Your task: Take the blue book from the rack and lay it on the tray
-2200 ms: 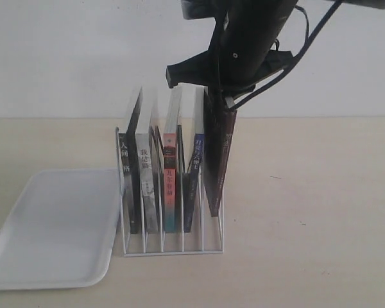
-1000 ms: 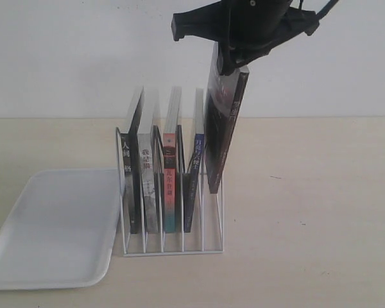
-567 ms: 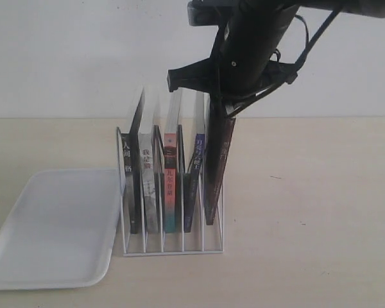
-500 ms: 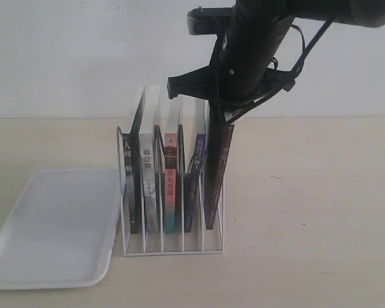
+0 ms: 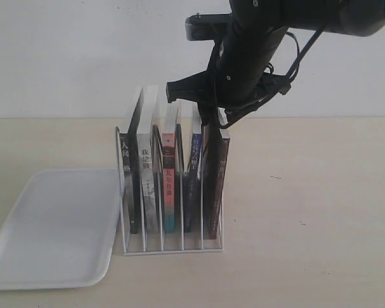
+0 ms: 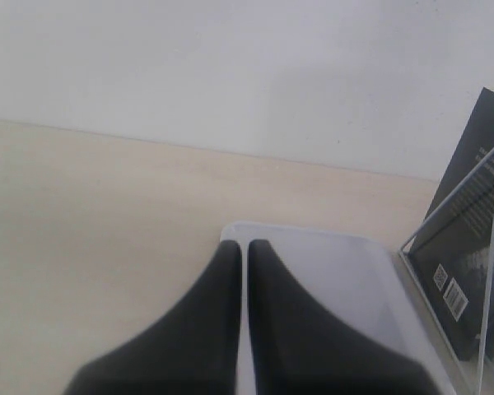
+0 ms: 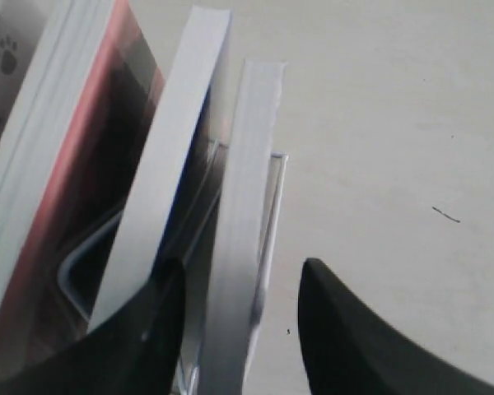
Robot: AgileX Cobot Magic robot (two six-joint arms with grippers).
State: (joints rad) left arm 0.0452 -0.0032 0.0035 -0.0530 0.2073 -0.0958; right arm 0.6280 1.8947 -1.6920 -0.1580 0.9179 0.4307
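The blue book stands in the fourth slot of the white wire rack; its page edge with a blue cover line shows in the right wrist view. The dark maroon book stands in the rightmost slot. My right gripper hangs just above it, open, with the maroon book's page edge between the fingers and a gap on one side. The white tray lies left of the rack. My left gripper is shut over the tray's corner, holding nothing.
Three more books fill the other slots: a black one, a grey one and a red-and-teal one. A white wall runs behind the pale wooden table. The rack's wire end shows in the left wrist view.
The maroon book, held partly out of the rack a second ago, has come back down into the rightmost slot. My right gripper followed it down and now stands open around its top.
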